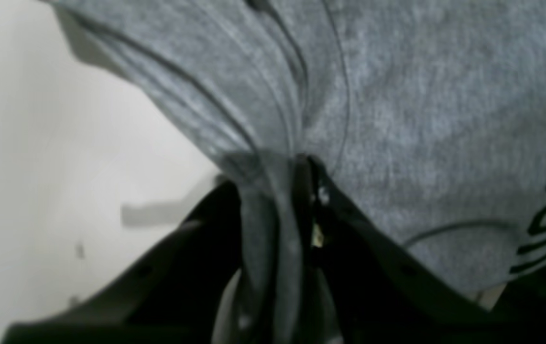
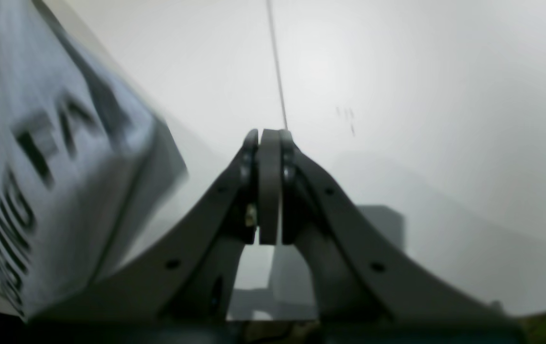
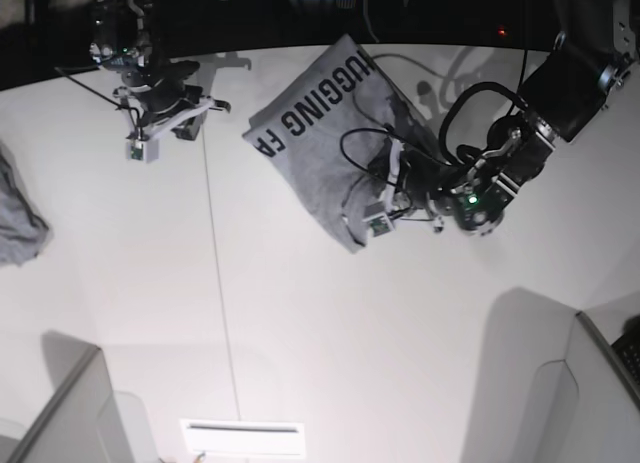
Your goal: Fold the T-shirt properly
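Two arms: left gripper (image 1: 297, 191) jaws clamped on T-shirt (image 3: 330, 148) fabric, right gripper (image 2: 269, 138) jaws together, empty.

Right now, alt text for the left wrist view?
The left gripper is shut on a bunched fold of the grey T-shirt, which fills most of the view. Black lettering runs down its right edge, and the white table shows at left.

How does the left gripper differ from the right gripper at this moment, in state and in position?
The left gripper is shut on a bunched fold of the T-shirt; the right gripper is shut on nothing. The left gripper is over the shirt; the right gripper is away from it, above the bare white table. Both have dark fingers.
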Controlling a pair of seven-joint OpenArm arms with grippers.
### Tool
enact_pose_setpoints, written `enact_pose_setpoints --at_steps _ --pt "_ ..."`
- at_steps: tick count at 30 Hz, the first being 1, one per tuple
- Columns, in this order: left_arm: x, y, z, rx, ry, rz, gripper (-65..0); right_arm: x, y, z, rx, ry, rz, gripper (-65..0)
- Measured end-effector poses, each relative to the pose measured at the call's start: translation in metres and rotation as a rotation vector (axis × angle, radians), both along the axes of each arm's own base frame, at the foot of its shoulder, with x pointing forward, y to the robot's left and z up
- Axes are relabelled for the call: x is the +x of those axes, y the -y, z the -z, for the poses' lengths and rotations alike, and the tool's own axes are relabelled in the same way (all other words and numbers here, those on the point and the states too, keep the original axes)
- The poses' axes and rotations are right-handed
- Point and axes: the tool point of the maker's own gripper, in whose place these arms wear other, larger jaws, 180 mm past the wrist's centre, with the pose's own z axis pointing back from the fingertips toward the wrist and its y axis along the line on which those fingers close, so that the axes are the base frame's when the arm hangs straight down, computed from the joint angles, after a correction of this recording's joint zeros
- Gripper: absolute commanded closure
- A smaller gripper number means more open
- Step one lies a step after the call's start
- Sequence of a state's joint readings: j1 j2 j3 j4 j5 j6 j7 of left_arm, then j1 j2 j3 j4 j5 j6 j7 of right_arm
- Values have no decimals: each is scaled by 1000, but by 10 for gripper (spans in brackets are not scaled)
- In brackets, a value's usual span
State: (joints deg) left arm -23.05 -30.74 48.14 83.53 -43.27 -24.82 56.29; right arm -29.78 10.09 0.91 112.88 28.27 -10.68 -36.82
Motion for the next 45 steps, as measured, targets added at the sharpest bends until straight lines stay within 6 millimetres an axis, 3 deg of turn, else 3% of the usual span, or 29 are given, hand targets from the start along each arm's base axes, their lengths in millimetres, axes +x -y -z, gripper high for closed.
enact_pose_setpoints --at_steps 6,11,15,18,21,25,31,36,41,45 --pt "18 12 -10 113 64 181 0 -23 12 9 15 -46 105 0" --pt "25 56 -22 123 140 328 0 -34 13 13 33 -66 158 0" --pt "18 81 -11 170 215 430 0 -48 10 14 42 -85 178 0" --pt "18 88 -4 215 275 479 0 -44 5 6 34 4 182 0" --pt "19 90 3 248 301 567 0 -46 -15 2 52 49 135 0" --pt "24 93 6 275 320 627 0 -39 -60 -9 132 110 -9 0" --pt "29 94 5 246 316 577 0 -34 -126 -25 256 143 -152 0" --pt "35 90 4 201 296 483 0 -30 -118 -25 221 154 -172 0" --pt "39 87 7 174 272 440 0 -24 -127 -15 223 62 -245 0" --pt "39 87 7 176 274 440 0 -23 -122 1 203 25 -247 0"
